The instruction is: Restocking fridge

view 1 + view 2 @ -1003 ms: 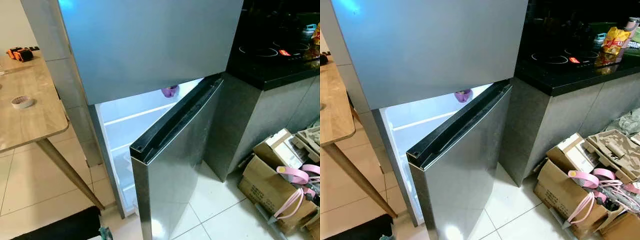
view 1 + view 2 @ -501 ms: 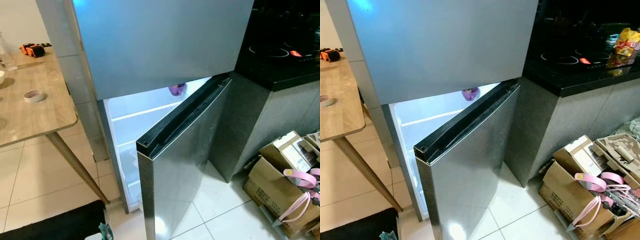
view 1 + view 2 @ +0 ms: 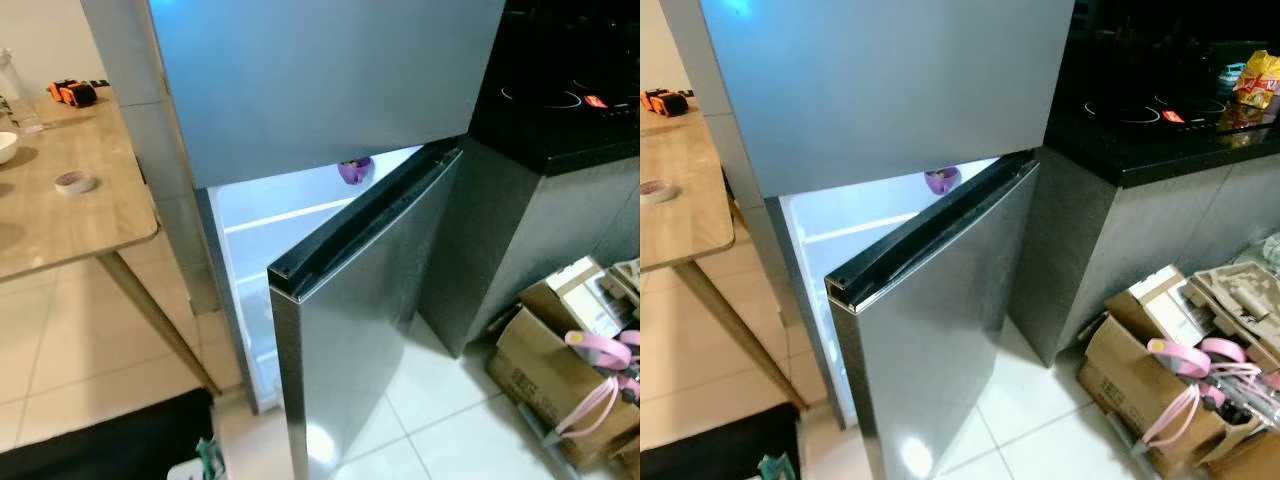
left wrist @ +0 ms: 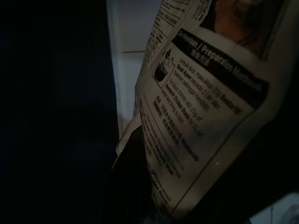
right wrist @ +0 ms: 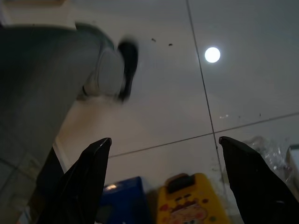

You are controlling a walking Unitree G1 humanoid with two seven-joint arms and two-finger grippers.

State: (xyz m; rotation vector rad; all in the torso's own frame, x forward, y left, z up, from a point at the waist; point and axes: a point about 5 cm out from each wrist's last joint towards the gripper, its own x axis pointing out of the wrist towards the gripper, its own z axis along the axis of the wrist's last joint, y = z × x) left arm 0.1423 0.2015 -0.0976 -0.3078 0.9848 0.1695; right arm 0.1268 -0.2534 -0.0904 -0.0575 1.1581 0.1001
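Observation:
The grey fridge stands before me with its upper door shut. Its lower door is swung partly open toward me, and the lit inside shows white shelves. A small purple thing sits on the top shelf, just under the upper door. In the left wrist view a printed food packet with cooking instructions hangs close to the camera, and my left gripper is shut on it. My right gripper hangs open over the tiled floor, its two black fingers wide apart.
A wooden table with a tape roll stands left of the fridge. To the right is a black counter with a hob. Cardboard boxes with pink straps lie on the floor. A person's leg and shoe are near my right gripper.
The head camera has shifted a little, so the whole scene has slid in the picture. The fridge door and the things around it have not moved.

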